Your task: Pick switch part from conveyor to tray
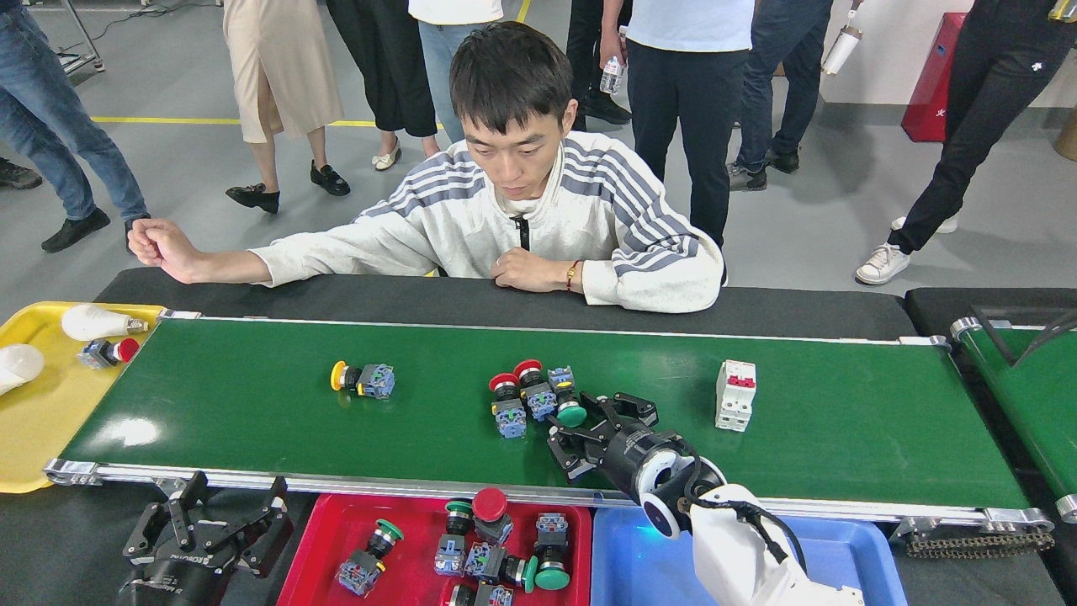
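Note:
The conveyor [252, 421] carries a yellow-capped switch part [362, 380] and a tight cluster of two red-capped switch parts [507, 404] [533, 387] with a green-capped one [568, 402]. My right gripper [591, 427] lies low on the belt, its fingers closing on the green-capped part. The red tray [320, 547] below the belt's near edge holds several switch parts, one green-capped [368, 560] lying apart at its left. My left gripper [223, 505] is open and empty, left of the tray.
A white circuit breaker [734, 396] stands on the belt to the right. A blue tray [623, 555] sits under my right arm. A yellow tray [34, 421] with bulbs is at the left. A person's forearms [538, 273] rest on the far edge. A second belt [1035, 396] lies at right.

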